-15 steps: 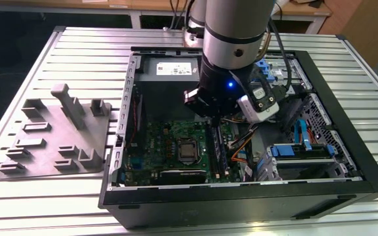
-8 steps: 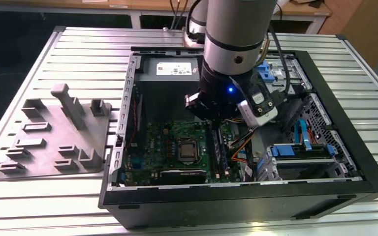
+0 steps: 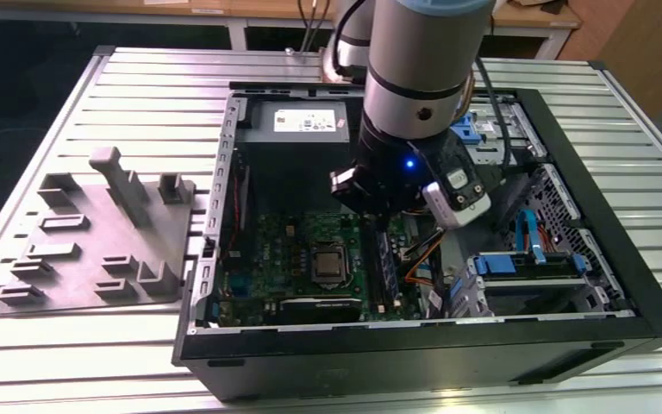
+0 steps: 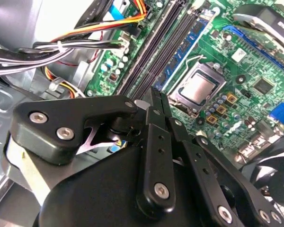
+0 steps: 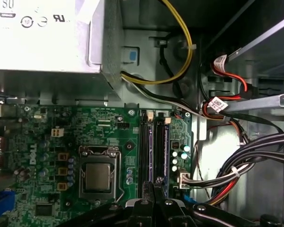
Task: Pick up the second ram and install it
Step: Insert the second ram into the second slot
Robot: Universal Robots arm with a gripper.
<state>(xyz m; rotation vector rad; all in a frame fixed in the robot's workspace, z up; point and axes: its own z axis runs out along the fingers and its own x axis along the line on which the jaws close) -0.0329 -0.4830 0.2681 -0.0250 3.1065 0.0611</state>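
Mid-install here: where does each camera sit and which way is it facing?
Exterior view: off the arm, above the open computer case, looking down in; arm and end effector show.
Second wrist view: at the wrist, looking past the end effector's links to the motherboard.
First wrist view: at the wrist, facing the power supply and motherboard; end effector shows.
Shared: both wrist views show the processor socket and memory slots.

Green motherboard (image 5: 38,137) with long black slots (image 5: 145,146). Black gripper (image 4: 154,98) on a silver-grey arm (image 3: 423,60). Yellow cable (image 5: 187,64), orange wires (image 4: 113,22), blue drive clips (image 3: 527,263), black case (image 3: 423,354), pale grey ribbed table (image 3: 78,345).
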